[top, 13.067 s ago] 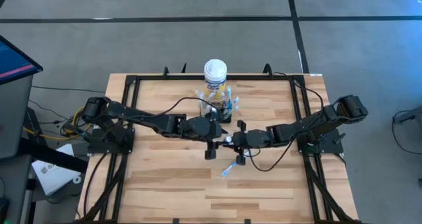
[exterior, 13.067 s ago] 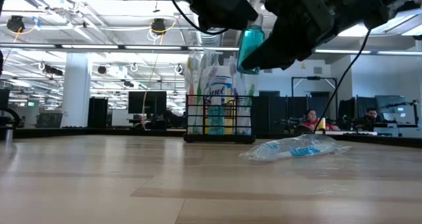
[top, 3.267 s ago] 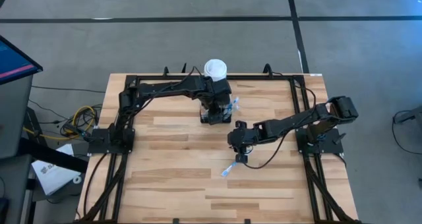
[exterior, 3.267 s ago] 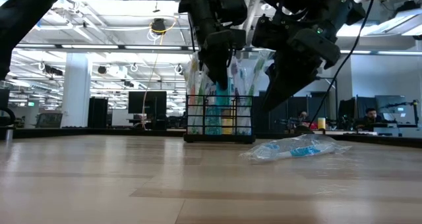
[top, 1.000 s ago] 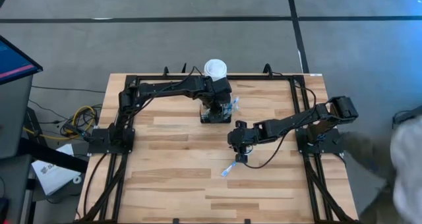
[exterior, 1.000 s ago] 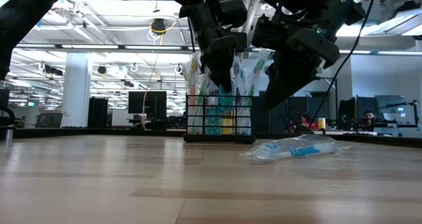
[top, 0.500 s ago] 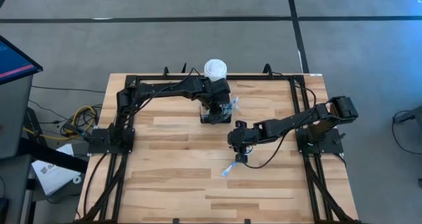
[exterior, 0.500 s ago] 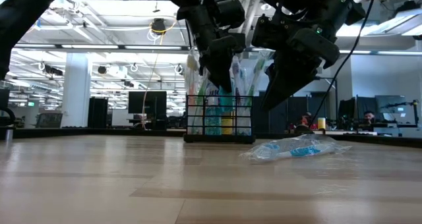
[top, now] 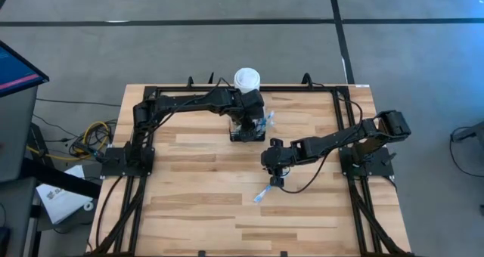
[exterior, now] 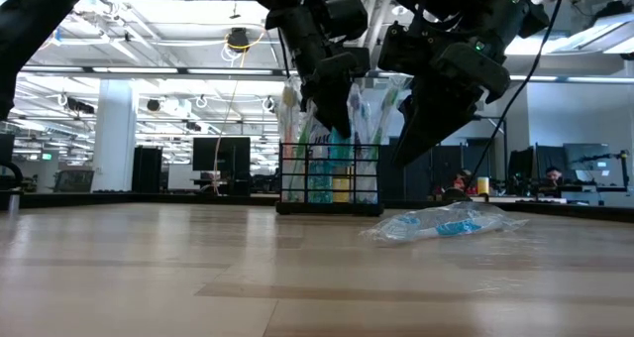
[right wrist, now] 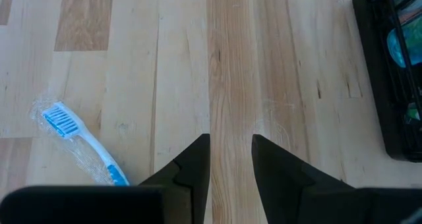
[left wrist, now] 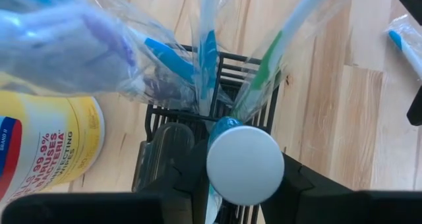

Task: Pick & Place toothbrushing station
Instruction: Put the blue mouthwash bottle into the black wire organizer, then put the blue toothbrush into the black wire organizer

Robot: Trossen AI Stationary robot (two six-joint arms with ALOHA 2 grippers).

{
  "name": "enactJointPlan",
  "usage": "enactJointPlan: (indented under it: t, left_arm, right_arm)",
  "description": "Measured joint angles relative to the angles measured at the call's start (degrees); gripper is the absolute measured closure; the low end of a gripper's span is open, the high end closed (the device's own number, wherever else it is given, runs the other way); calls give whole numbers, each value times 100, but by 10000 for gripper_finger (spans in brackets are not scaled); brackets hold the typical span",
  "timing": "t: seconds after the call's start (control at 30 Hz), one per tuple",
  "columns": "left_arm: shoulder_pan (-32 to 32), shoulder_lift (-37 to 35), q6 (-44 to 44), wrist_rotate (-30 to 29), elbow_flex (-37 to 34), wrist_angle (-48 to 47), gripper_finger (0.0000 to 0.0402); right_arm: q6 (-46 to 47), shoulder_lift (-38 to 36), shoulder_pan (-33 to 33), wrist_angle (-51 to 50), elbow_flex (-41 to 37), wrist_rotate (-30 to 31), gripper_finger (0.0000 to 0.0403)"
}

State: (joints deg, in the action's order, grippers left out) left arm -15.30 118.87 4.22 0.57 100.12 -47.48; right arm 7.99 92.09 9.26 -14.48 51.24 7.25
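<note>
The toothbrushing station, a low black wire caddy [top: 248, 130] [exterior: 330, 181], stands at the table's far middle, in front of a white-lidded yellow canister [top: 246, 79]. Several plastic-wrapped toothbrushes [left wrist: 206, 49] stand in it. My left gripper [left wrist: 245, 184] reaches down into the caddy from above, shut on a teal bottle with a round white cap [left wrist: 245, 165]. My right gripper [right wrist: 231, 155] hangs open over bare wood nearer the table's middle, with nothing between its fingers. A loose wrapped toothbrush [right wrist: 82, 145] [top: 262, 194] lies flat on the table beside it. My left gripper has the teal bottle between its two fingers [left wrist: 191, 174], which come steeply from above. The white cap hides the place where they meet it. The bottle's teal body [left wrist: 223, 126] stands upright inside the caddy among the toothbrushes.
The canister [left wrist: 46, 138] stands close behind the caddy. A black metal frame [top: 155, 98] runs round the tabletop. Bare wood lies toward the near edge [top: 249, 227]. A screen [top: 15, 68] stands off the table's left side.
A blurred person at the table's right side one second ago has gone out of the high view. Both arms have come lower since the earliest pictures.
</note>
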Motion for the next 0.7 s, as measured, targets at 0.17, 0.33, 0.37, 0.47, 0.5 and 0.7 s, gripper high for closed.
enactJointPlan:
  t: [0.17,0.33,0.37,0.47,0.5,0.7]
  left_arm:
    - [1,0,-12,1,0,0,306]
    - [1,0,-12,41,0,62,288]
    - [2,0,-14,41,0,73,282]
    - [3,0,-12,38,0,68,267]
    - [1,0,-12,36,0,68,264]
    - [1,0,-14,32,0,35,274]
  right_arm:
    - [2,-1,-1,0,0,0,301]
    - [2,0,0,-2,0,0,301]
    - [2,0,-2,-2,0,0,301]
    - [2,0,-1,-2,0,1,301]
    - [2,0,-1,-2,0,0,301]
    - [2,0,-2,-2,0,0,301]
